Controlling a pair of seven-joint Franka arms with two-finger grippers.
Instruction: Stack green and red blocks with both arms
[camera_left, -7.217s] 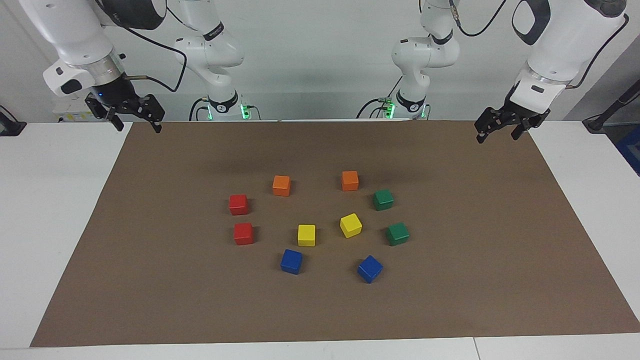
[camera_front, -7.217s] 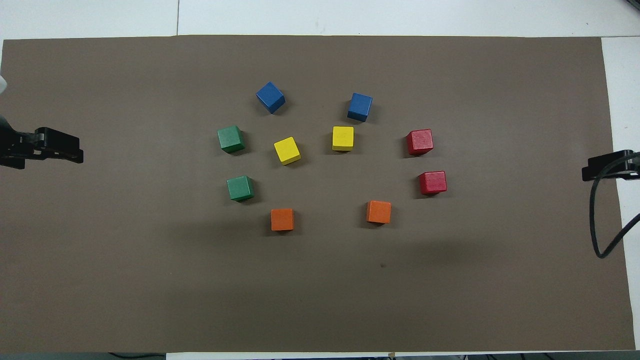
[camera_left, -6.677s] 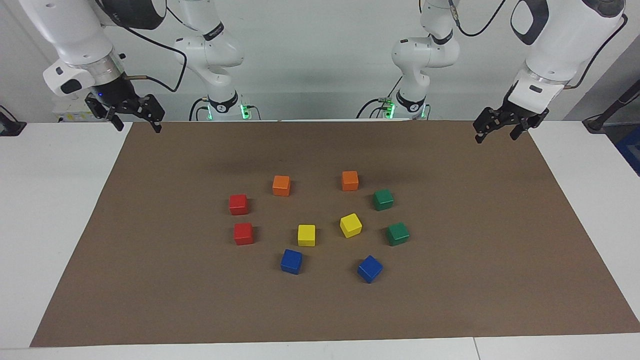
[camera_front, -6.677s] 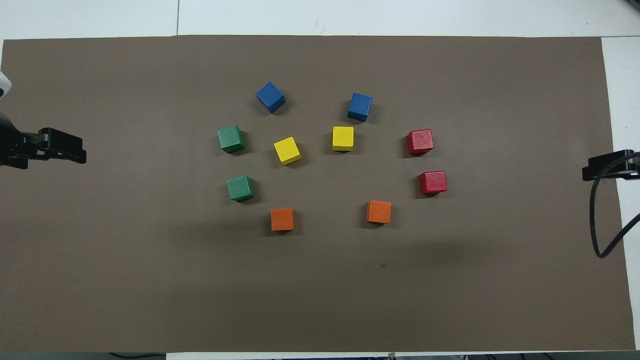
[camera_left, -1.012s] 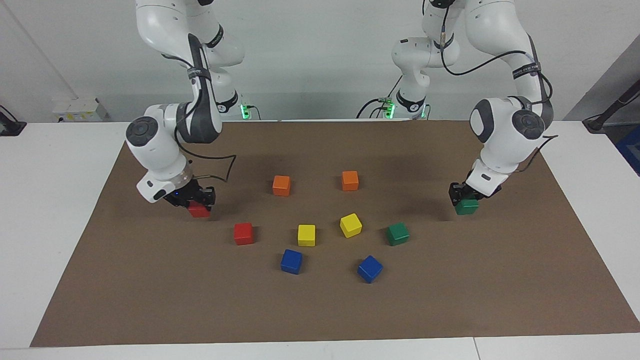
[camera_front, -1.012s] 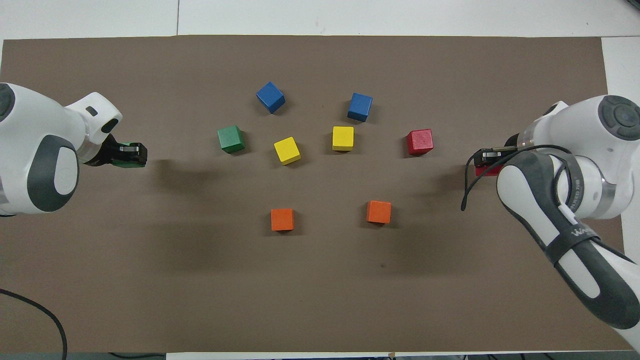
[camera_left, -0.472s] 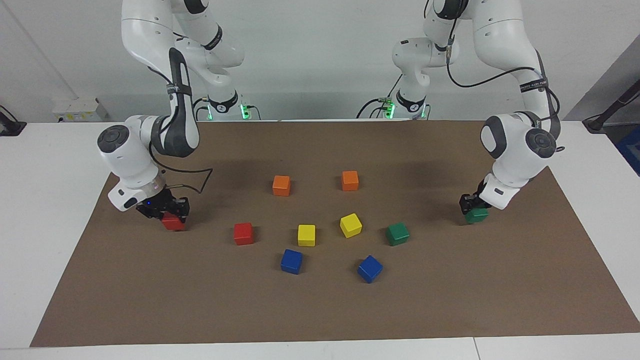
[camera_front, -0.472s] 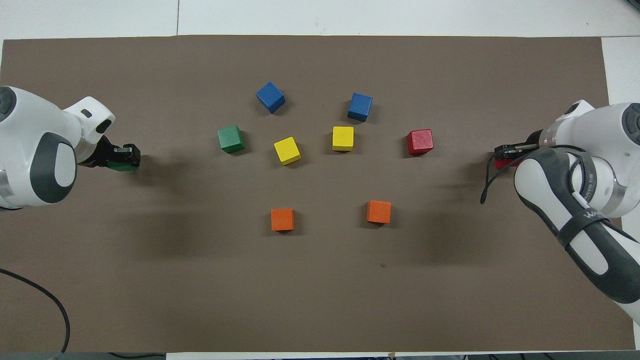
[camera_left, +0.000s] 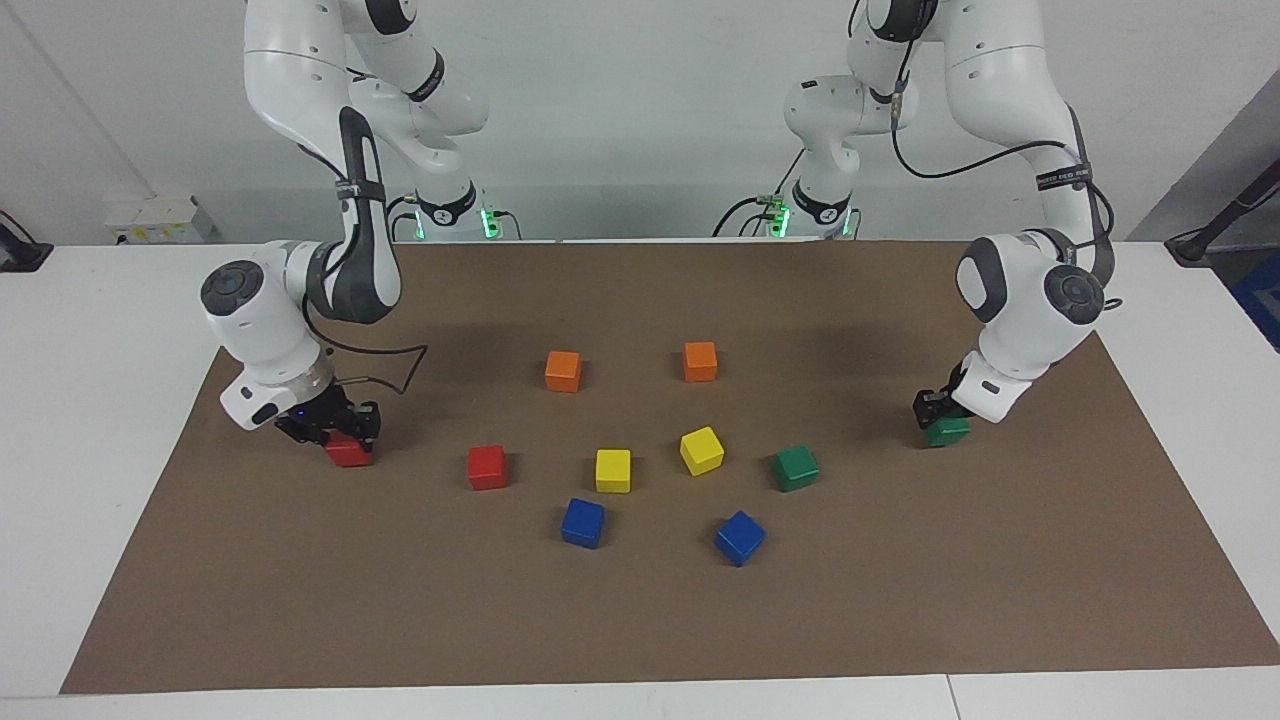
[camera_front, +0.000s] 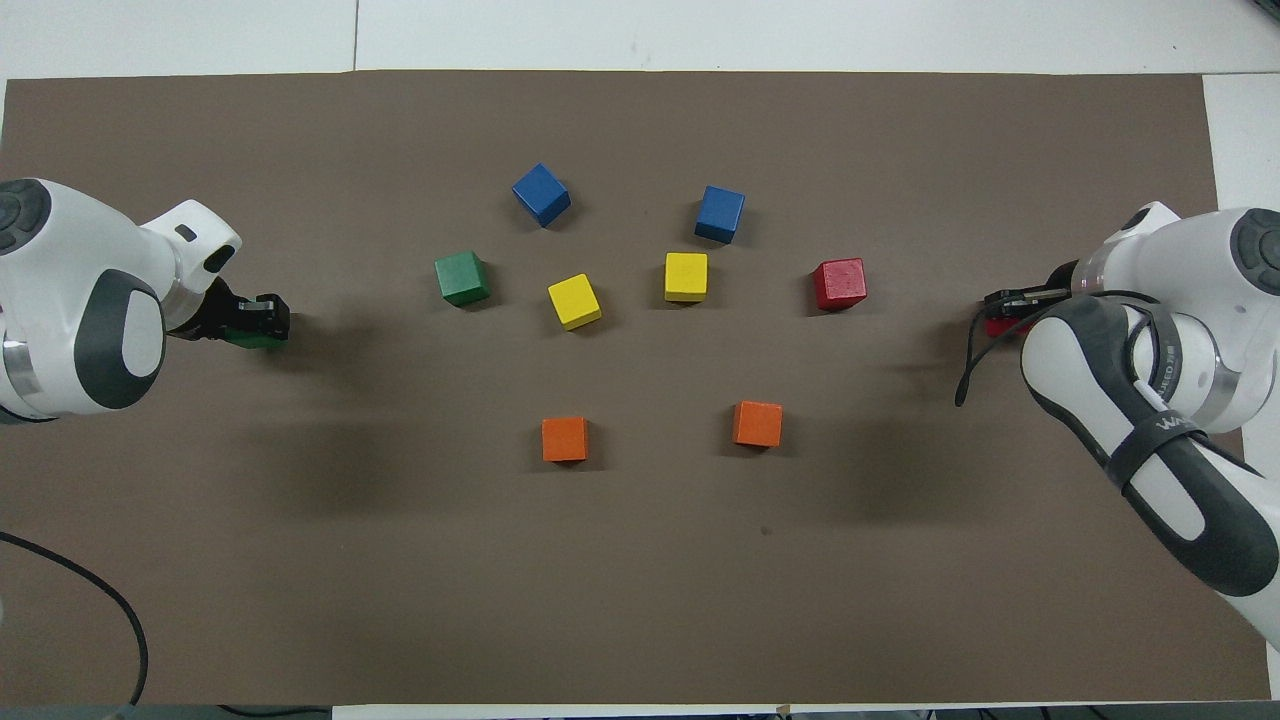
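Facing view: brown mat (camera_left: 640, 620) covering most of white table (camera_left: 90, 420). Right arm (camera_left: 300, 290) bent low toward its own end of the mat; left arm (camera_left: 1020, 300) likewise low at the other end. Lower parts of the same two arms (camera_left: 440, 110) upright at the robots' edge, green lights at their bases.

Right gripper (camera_left: 335, 428) down at mat level, jaws pinching a red cube (camera_left: 349, 451); whether the cube sits on the mat or just clear of it, not readable. Left gripper (camera_left: 938, 412) low, jaws pinching a green cube (camera_left: 946, 431), also at or just above the mat.

Second red cube (camera_left: 487, 467) free on the mat, nearer the middle cluster, well apart from the held one. Second green cube (camera_left: 796, 467) free, between the cluster and the left gripper. Two orange cubes (camera_left: 563, 371) nearest the robots, two yellow cubes (camera_left: 613, 470) mid-cluster, two blue cubes (camera_left: 583, 522) farthest out.

Overhead view: held green cube (camera_front: 252, 338) mostly hidden under left gripper (camera_front: 262, 318); held red cube (camera_front: 1000, 326) only a sliver under right gripper (camera_front: 1012, 300). No cube on top of another.
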